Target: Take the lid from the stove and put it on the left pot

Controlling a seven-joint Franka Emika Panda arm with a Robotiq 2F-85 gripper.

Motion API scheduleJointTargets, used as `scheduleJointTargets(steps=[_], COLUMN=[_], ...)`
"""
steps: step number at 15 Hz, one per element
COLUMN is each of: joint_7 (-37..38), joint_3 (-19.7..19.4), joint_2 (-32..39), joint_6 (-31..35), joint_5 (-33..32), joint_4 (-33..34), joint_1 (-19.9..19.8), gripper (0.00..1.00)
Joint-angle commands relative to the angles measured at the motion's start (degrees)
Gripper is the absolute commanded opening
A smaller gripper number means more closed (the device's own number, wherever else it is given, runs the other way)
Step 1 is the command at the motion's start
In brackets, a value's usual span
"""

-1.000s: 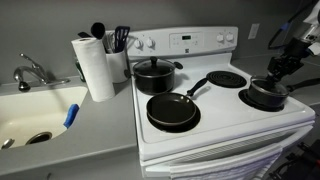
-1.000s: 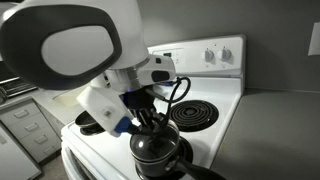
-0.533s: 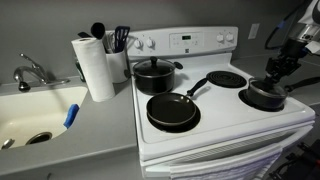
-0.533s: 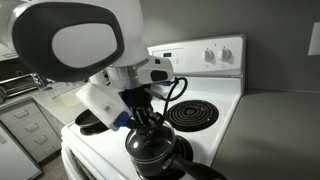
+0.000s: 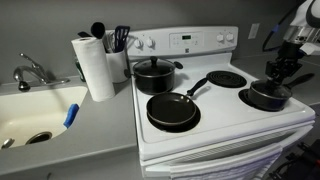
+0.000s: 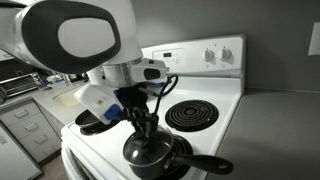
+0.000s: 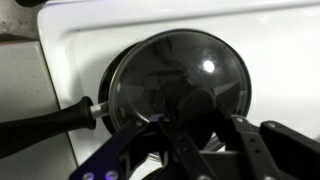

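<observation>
Grips with 2 fingers [image 7: 262,140] closed, the lid's knob between them; lid still seated on the small pot at the right

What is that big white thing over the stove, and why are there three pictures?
That big white thing is a robot arm, steered by a person. At its end is a hand with two fingers. Two pictures come from cameras standing in the room, looking at the white stove from different spots. The third comes from a camera on the arm's wrist, looking straight down past the fingers. On the stove are a wide frying pan, a taller pot behind it, and a small pot with a long handle. A glass lid with a black knob sits on the small pot. The hand is down at the lid and holds it by the knob. Beside the stove are paper towels and a sink.
</observation>
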Motion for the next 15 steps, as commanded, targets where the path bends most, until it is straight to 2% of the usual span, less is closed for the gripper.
scheduleJointTargets(steps=[1,14,15], joint_7=[0.8,1.1,1.1], joint_3=[1.6,1.8,1.8], joint_2=[2.5,3.0,3.0], joint_6=[0.9,3.5,3.3], joint_5=[-2.3,-3.9,-4.0], joint_4=[0.4,0.6,0.6], joint_1=[-1.9,-2.8,-2.8], gripper=[0.15,0.15,0.65])
